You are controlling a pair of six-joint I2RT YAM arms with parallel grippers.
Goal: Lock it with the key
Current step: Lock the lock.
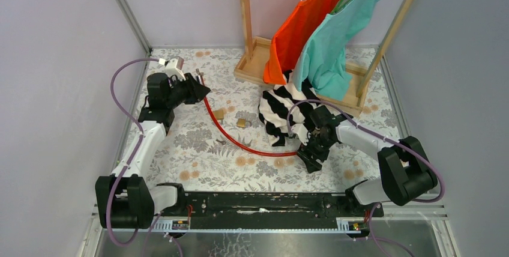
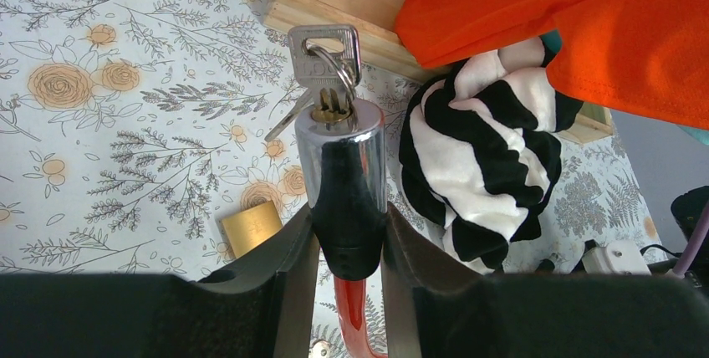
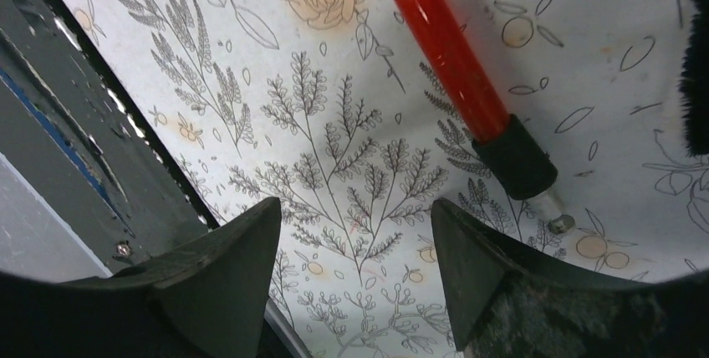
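Note:
My left gripper [image 1: 201, 92] is shut on the chrome and black lock head [image 2: 341, 176] of a red cable lock [image 1: 234, 140], held above the table. A silvery key [image 2: 324, 55] stands at the head's tip on a ring, with a second key [image 2: 284, 120] hanging beside it. My right gripper [image 1: 312, 156] is open and empty, low over the table. In the right wrist view the cable's other end [image 3: 512, 155], a black cap with a metal pin [image 3: 558, 223], lies just right of and beyond my right fingertip [image 3: 456, 232].
A small brass block [image 1: 219, 113] and a brass padlock [image 1: 242, 123] lie mid-table; the block shows in the left wrist view [image 2: 251, 226]. A striped cloth [image 1: 282, 110] lies under a wooden rack [image 1: 258, 59] with orange and teal shirts. The black base rail [image 3: 75, 166] is behind my right gripper.

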